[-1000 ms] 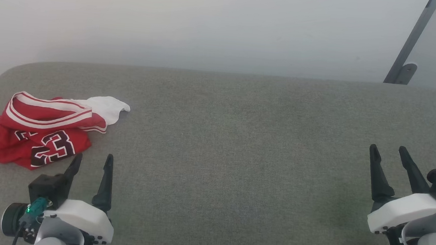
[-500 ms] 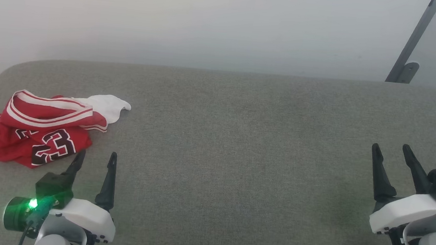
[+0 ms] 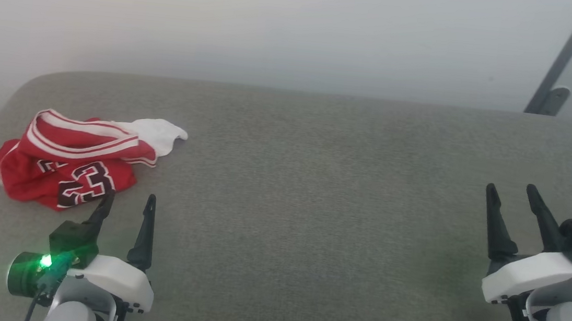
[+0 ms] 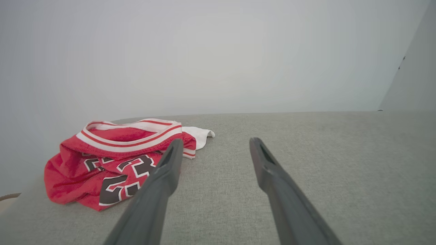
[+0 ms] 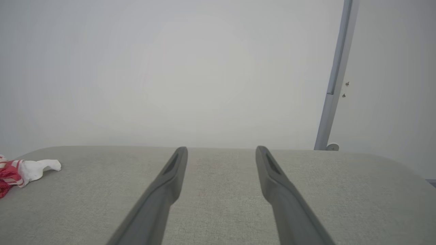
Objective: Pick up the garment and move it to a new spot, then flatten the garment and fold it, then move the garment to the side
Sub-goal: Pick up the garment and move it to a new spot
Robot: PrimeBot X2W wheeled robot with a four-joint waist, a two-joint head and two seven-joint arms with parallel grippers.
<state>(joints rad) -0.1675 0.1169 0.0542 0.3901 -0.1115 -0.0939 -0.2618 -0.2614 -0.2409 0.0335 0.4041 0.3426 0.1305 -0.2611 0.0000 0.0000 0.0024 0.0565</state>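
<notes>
Nearest me, the left pincer (image 3: 130,197) sits spread open and empty, angled toward its pickup. The right pincer (image 3: 510,188), likewise open, hangs well apart. Beyond, the garment (image 3: 70,166) lies crumpled near the grey bench's (image 3: 315,184) left end, untouched.

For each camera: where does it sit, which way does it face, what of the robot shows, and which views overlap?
Head view: high on the robot, facing forward and down at the grey padded surface; left tool and right tool, both open, show at the bottom corners.
Left wrist view: low over the surface, looking along the left tool toward the garment and the wall.
Right wrist view: low, looking along the right tool across bare surface to the wall and a grey pole.
Shared: all three show the garment.
</notes>
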